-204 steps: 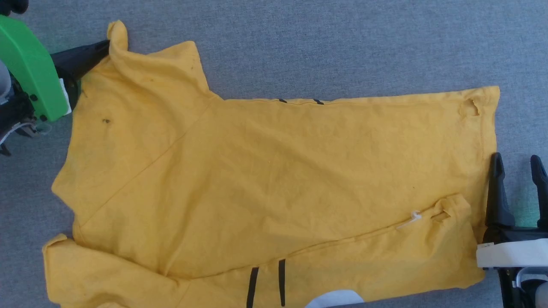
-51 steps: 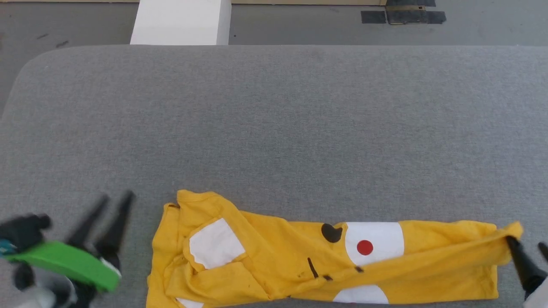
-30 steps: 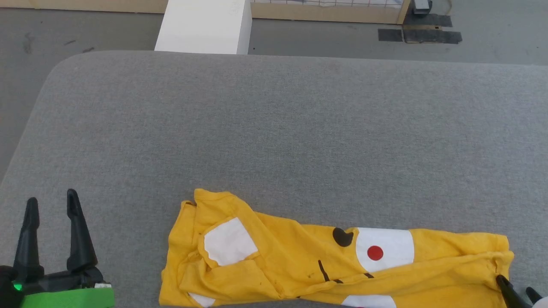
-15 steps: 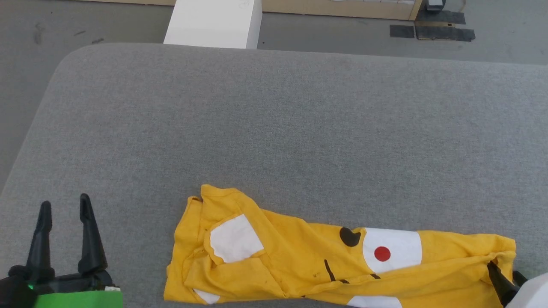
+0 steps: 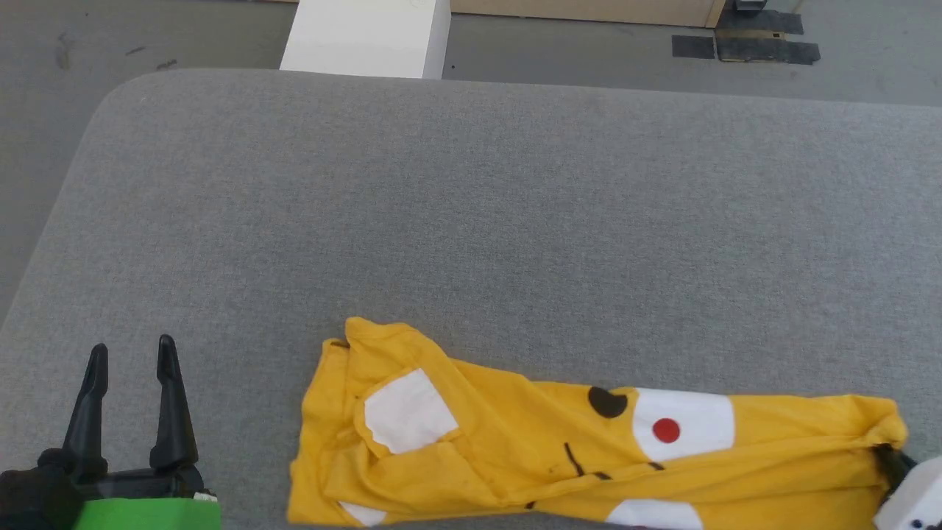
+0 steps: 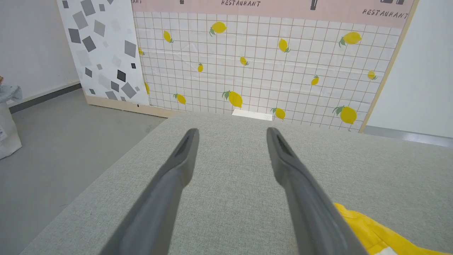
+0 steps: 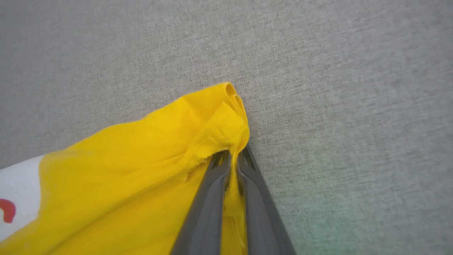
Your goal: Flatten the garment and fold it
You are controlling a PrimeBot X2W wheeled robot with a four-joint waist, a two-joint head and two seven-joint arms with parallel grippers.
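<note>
Right claw (image 7: 233, 156) is clamped on a bunched corner of the mustard-yellow short-sleeved cotton T-shirt (image 5: 515, 449) with white patches, which is laid crumpled toward the near edge of the grey fabric-covered tabletop (image 5: 471, 221). Left claw (image 5: 129, 353) is spread wide and empty by the near-left corner.

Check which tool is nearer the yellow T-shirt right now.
Right. The right tool is shut on a corner of the T-shirt at its right end; the left tool stands open over the grey surface, clear of the shirt's left end.

Head overhead, wrists low, all sharing garment (image 5: 515, 449)
</note>
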